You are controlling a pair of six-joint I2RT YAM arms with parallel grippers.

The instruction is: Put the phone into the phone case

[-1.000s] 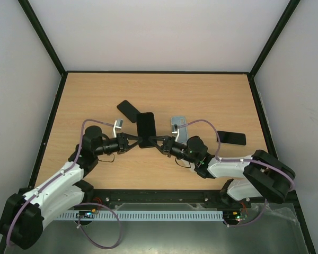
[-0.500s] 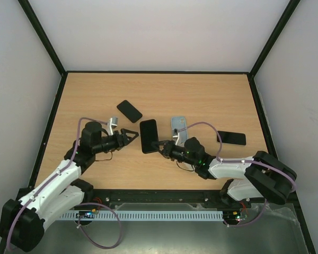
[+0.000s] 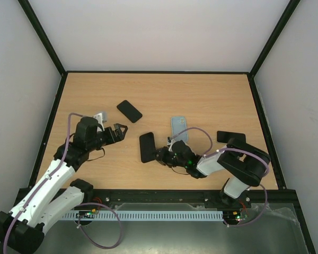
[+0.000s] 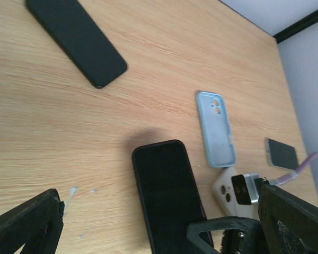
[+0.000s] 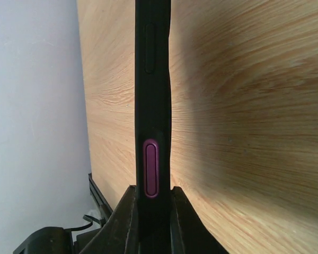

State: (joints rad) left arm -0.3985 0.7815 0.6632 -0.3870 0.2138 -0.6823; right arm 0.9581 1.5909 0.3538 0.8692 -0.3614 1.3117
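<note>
Your right gripper [image 3: 159, 155] was clamped on the phone [image 3: 147, 146] at the near middle (edge-on in the wrist view). Left gripper [image 3: 119, 130] hung wide open, off to its left. Blue case [image 3: 179, 128] lay just right, farther back.

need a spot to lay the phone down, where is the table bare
Bare: the whole far strip of the table behind the black slab and light blue case, and the near patch between the left arm and the held phone. Crowded: the middle, around the open left claw, right claw and right-edge phone.
</note>
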